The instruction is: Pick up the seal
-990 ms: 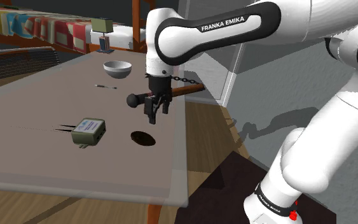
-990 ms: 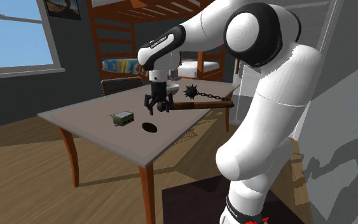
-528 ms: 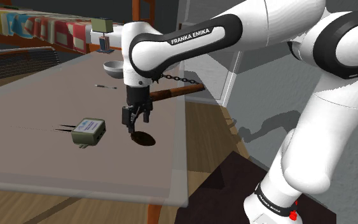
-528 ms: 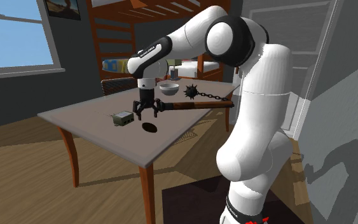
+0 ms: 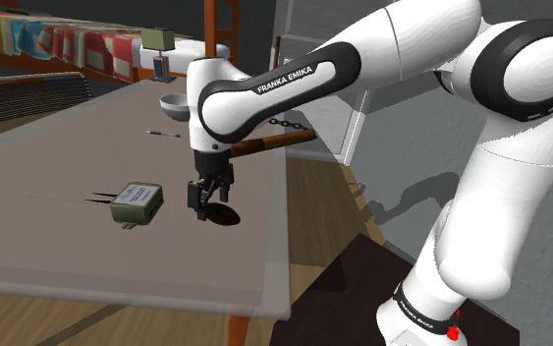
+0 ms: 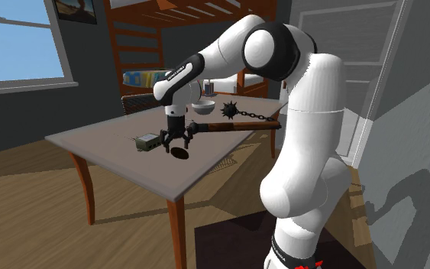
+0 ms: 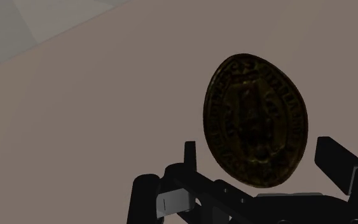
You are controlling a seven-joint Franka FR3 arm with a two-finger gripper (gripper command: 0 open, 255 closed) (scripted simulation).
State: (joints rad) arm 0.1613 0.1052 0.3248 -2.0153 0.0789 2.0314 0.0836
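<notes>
Shoulder view: tool (image 5: 203,204) low over the surface (image 5: 58,147), pointing straight down, fingers apart and clasping nothing. Seal (image 5: 227,215) flat on the surface as a dark oval, right at the fingertips and spilling out toward this view's right, near the surface's edge on that side. Small grey-green box (image 5: 137,202) well off toward this view's left; pale bowl (image 5: 172,101) far back.

Second exterior view: tool (image 6: 176,142) directly above the seal (image 6: 180,153), with at most a thin gap between fingertips and the dark disc; hard to say whether touching. Box (image 6: 147,141) just beside the tool on this view's left; spiked ball (image 6: 231,110) on its chain farther back, well apart.

Wrist view: seal (image 7: 255,119) an embossed dark oval, long axis running away from the tool (image 7: 260,153), tilted only slightly. Fingers (image 7: 336,164) spread to either side of the oval's near end, so across the short axis, not the long one. Most of the oval ahead of the fingertips rather than between them.

Judged from this: alignment across the narrow width already good; likely needs a small shift forward along the long axis and a drop to the surface before clenching. Thin and flat, so probably hard to get under; some risk of the pads skating over the rim.
</notes>
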